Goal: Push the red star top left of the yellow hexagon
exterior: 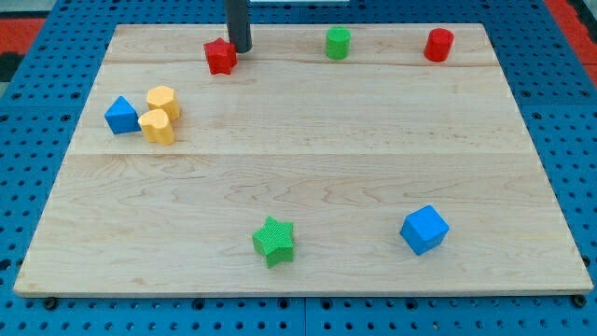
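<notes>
The red star [220, 56] lies near the view's top, left of centre, on the wooden board [308, 177]. My tip [242, 49] stands just to its right, touching or almost touching it. The yellow hexagon [163, 100] lies at the view's left, below and left of the red star. A second yellow block [157, 126] sits just below the hexagon, touching it.
A blue block [121, 116] sits left of the yellow pair. A green cylinder [338, 43] and a red cylinder [438, 45] stand along the top edge. A green star [274, 242] and a blue cube [424, 230] lie near the bottom.
</notes>
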`<move>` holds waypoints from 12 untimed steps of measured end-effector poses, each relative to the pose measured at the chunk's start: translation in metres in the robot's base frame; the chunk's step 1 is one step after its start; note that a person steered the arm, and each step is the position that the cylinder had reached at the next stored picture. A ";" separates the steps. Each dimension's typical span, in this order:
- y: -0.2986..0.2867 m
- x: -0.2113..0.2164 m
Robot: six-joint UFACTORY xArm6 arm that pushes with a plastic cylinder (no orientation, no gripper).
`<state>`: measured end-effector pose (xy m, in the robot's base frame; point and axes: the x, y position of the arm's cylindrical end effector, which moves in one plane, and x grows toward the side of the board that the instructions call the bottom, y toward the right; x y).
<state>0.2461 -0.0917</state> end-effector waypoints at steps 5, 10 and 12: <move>-0.105 0.044; -0.131 0.049; -0.132 0.050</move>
